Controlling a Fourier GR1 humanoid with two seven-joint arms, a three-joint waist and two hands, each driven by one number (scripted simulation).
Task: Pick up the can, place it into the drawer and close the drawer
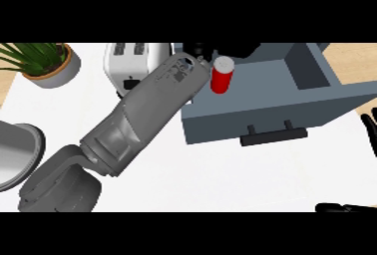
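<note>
The left robot hand [197, 50] reached from the lower left over the open grey drawer [309, 94], its dark fingers open behind the red can [220, 79], which stood upright inside the drawer's left end. The right robot hand [368, 127] rested at the right edge, fingers straight. A toaster [132, 60] and potted plant [44, 62] sat on the white table [221, 174].

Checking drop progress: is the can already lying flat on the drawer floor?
No. The can stands upright at the open drawer, with the left hand at it.

No legible text or labels anywhere (numbers and signs included).
</note>
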